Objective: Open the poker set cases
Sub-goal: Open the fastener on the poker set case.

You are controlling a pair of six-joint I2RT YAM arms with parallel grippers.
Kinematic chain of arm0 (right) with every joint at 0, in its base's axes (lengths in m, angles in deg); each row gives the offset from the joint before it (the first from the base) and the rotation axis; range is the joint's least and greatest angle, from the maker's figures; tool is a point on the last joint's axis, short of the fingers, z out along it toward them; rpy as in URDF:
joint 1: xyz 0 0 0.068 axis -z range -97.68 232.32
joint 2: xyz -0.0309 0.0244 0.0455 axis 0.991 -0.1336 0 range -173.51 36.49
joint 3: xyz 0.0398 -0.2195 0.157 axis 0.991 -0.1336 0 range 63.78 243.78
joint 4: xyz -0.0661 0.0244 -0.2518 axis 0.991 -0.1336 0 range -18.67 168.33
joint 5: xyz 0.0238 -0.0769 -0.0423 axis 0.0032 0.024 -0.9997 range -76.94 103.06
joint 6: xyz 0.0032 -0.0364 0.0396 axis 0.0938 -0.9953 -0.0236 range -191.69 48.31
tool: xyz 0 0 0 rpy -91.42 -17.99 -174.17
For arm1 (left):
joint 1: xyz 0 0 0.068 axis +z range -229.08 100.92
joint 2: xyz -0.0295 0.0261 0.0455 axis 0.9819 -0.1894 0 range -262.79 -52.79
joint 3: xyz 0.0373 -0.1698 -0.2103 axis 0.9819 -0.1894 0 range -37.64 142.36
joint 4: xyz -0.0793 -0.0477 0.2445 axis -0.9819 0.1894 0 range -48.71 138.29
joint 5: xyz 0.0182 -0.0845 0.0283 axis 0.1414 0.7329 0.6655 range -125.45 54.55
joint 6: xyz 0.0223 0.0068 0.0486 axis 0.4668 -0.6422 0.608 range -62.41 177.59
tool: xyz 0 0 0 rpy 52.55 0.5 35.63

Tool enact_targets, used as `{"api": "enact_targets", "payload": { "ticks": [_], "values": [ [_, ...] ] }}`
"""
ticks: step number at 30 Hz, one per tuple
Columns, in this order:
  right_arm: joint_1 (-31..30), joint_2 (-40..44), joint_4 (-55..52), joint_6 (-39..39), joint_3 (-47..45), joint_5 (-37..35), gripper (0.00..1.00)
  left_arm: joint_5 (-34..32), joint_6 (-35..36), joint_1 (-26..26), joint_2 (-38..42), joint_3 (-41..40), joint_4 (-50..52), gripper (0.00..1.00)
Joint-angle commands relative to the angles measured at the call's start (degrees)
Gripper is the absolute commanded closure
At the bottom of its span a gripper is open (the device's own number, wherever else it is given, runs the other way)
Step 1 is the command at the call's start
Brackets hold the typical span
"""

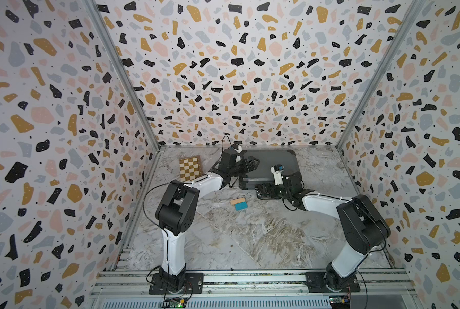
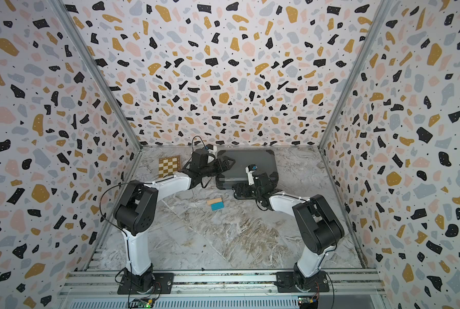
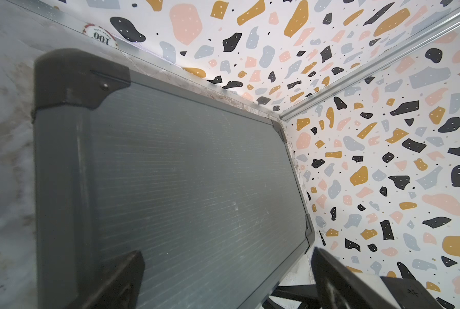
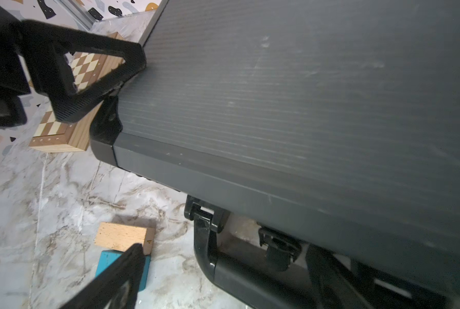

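Note:
The poker set case, dark grey with black corner guards, lies flat and closed at the back of the table. My left gripper hovers open over the case's left end; in the left wrist view the ribbed lid fills the space under my left gripper. My right gripper is low at the case's front edge, open. In the right wrist view the black handle lies between the spread fingers of my right gripper. It holds nothing.
A wooden chessboard box sits left of the case. A wooden block and a blue block lie in front of the case. A poker chip leans at the back wall.

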Motion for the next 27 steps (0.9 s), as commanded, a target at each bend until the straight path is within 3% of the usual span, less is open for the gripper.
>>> {"api": "enact_targets", "payload": {
  "ticks": [1, 7, 13, 19, 27],
  "values": [
    [0.5, -4.7, 2.3, -0.2, 0.5, -2.5, 0.03, -1.1, 0.1, 0.7, -4.4, -2.5, 15.2, 0.01],
    [0.5, -4.8, 1.8, 1.0, 2.0, -1.2, 0.03, -1.1, 0.0, 0.7, -4.6, -2.5, 15.2, 0.01],
    [0.5, -0.9, -1.3, 1.0, -0.7, -9.7, 0.03, -1.3, 0.1, 0.7, -4.3, -2.6, 15.2, 0.01],
    [0.6, 0.7, -2.2, 0.5, -0.9, -7.6, 0.03, -0.9, -0.2, 0.7, -4.8, -2.5, 14.9, 0.01],
    [0.8, 3.5, -4.5, 1.0, -2.0, -11.7, 0.03, -1.0, -0.4, 0.7, -4.8, -3.0, 14.5, 0.01]
  ]
}}
